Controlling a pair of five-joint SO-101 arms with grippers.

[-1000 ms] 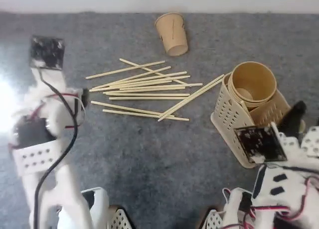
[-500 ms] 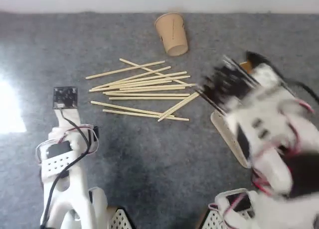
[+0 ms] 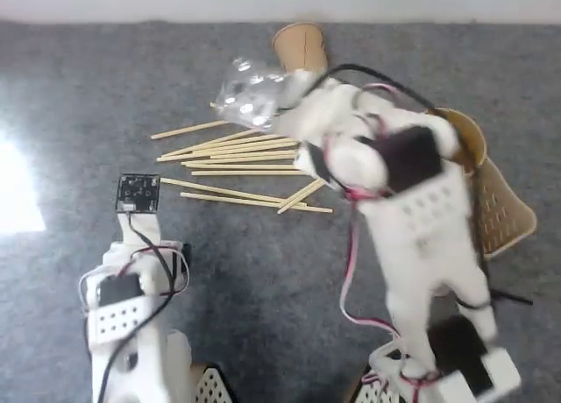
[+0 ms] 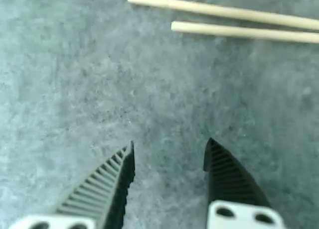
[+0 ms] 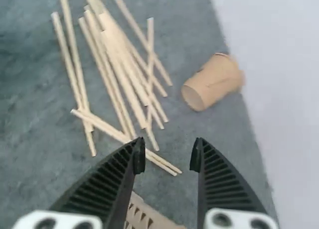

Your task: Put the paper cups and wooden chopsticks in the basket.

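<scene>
Risk: right hand (image 5: 167, 154), spread, well above the wooden chopsticks (image 5: 117, 64), could, if lowered, scatter them or send the paper cup (image 5: 212, 82) at one o'clock rolling.

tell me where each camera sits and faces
High view: overhead, looking down at chopsticks, paper cup, basket, left arm, right arm.
Left wrist view: on that wrist, facing carpet, two chopsticks, open left pincer.
Right wrist view: on that wrist, facing chopsticks, paper cup, open right pincer.
Shared by high and right wrist: the fallen paper cup.
</scene>
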